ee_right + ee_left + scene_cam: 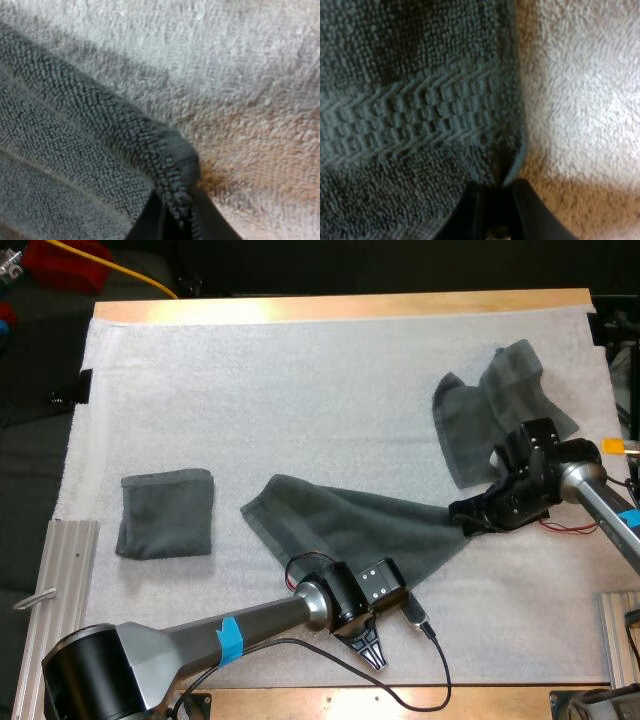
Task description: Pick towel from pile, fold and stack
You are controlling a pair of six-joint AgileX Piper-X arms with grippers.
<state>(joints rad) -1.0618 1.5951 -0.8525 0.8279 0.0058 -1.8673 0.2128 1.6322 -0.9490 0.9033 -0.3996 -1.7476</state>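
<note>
While both claws grip the same towel [340,525], the step in hand looks like the fold, not the pick. L gripper [496,192]: fingers pinched on the towel's edge, just below its woven band, w/ bare mat [580,100] beside it. R gripper [176,200]: clamped on a hemmed corner, fabric squeezed btwn both fingers.

From above, the towel lies spread mid-mat, slanting from its free far-left end to the R gripper at its right tip. The L wrist sits over its near edge. So the two held points seem to be the ends of one short side. Cloth btwn them looks drawn fairly straight, not slack.

At the mat's left, well apart, sits a folded towel [165,513], prob. the stack spot. A crumpled towel [500,405] waits far right, near the R arm.

Nxt move, my guess: raise both ends together, keep them level & taut, carry them over to the free end so the edges meet, set down, then let go. An uneven lift would likely skew the fold.
</note>
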